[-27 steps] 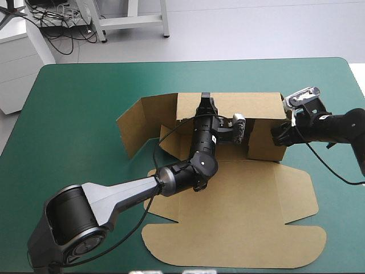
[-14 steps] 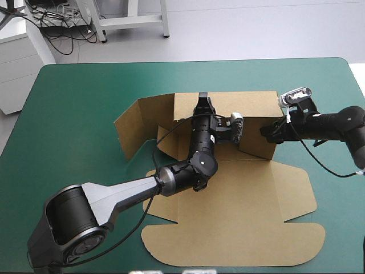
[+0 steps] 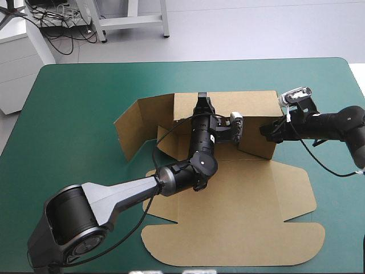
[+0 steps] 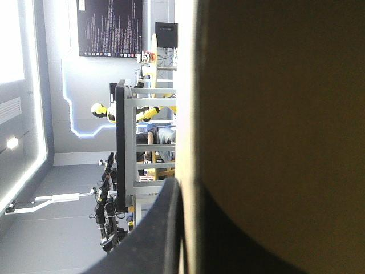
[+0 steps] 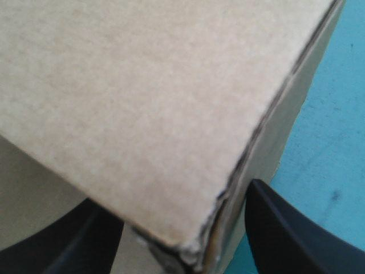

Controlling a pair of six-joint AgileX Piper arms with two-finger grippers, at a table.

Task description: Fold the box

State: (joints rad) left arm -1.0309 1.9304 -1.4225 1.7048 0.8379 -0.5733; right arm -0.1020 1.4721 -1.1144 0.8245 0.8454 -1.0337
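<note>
Compared with the earlier frame, the right gripper (image 3: 267,132) sits farther in toward the table's middle, and the right wall of the box (image 3: 228,194) stands shifted inward with it. The box, of brown board, lies at the middle of the teal-green table (image 3: 74,97): rear and right walls raised, left flap angled outward, front panel and lid flat toward the near edge. The left gripper (image 3: 203,103) is clenched over the rear wall's top edge, the board pinched between its black fingers (image 4: 159,228). The right gripper is released, fingers spread, with the right wall's outer corner between them.
</note>
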